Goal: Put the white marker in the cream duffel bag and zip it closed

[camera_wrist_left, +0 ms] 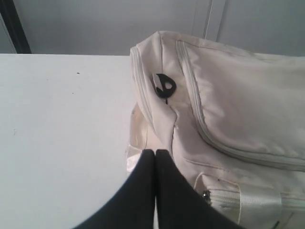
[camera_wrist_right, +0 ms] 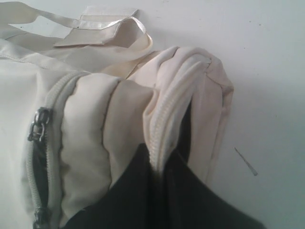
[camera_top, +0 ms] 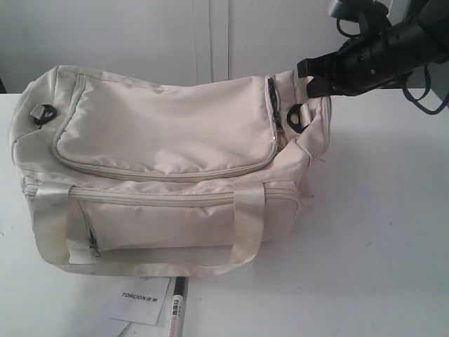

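The cream duffel bag (camera_top: 168,133) lies on the white table, its curved top flap down and a short stretch of zip gaping at the right end. My right gripper (camera_top: 303,70) reaches that end from the upper right. In the right wrist view the right gripper (camera_wrist_right: 159,160) is shut on a raised fold of the bag's (camera_wrist_right: 90,124) zip edge. The white marker (camera_top: 175,312) lies on the table in front of the bag, dark cap toward it. My left gripper (camera_wrist_left: 155,152) is shut on nothing, just off the bag's (camera_wrist_left: 238,105) left end; the exterior view does not show it.
A white TONLION card (camera_top: 144,298) lies beside the marker at the front edge. Black rings (camera_top: 295,118) sit at the bag's ends, one also in the left wrist view as a black ring (camera_wrist_left: 165,86). A dark zip pull (camera_wrist_right: 39,124) hangs near the right end. Cables trail behind the right arm.
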{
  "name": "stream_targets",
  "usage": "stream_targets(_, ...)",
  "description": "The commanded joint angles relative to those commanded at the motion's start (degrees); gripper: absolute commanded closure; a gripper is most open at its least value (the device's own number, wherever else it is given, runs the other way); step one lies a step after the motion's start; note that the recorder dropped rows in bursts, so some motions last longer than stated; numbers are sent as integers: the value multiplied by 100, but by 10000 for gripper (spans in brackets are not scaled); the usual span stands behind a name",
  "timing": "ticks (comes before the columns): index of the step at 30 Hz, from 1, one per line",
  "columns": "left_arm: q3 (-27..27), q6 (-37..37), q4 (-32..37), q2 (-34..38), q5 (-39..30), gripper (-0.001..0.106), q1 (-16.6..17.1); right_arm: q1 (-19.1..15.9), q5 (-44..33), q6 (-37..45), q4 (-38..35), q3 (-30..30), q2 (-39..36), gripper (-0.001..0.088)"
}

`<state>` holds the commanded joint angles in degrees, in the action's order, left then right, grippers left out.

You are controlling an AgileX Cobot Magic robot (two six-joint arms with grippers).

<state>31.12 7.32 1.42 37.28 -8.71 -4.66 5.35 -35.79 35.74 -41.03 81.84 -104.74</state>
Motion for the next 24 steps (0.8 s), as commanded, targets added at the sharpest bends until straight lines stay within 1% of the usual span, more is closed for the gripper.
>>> stream_targets(5, 269, -310, 0, 316, -225, 1053, -8, 0, 0, 0, 0, 0, 0, 868)
stream_targets(7, 370, -323, 0, 418, -323, 1053, -8, 0, 0, 0, 0, 0, 0, 868)
stream_targets(10, 440, -476, 0, 589, -344, 1053, -52, 0, 0, 0, 0, 0, 0, 868)
stream_targets(13, 523, -627, 0, 744, -385, 1053, -185, 0, 11, 0, 2, 0, 0, 868)
stream_targets(17, 689, -783, 0, 1034, -586, 1053, -442, 0, 11, 0, 2, 0, 0, 868)
stream_targets(24, 916, -870, 0, 1465, -636, 1053, -902, 0, -1, 0, 2, 0, 0, 868)
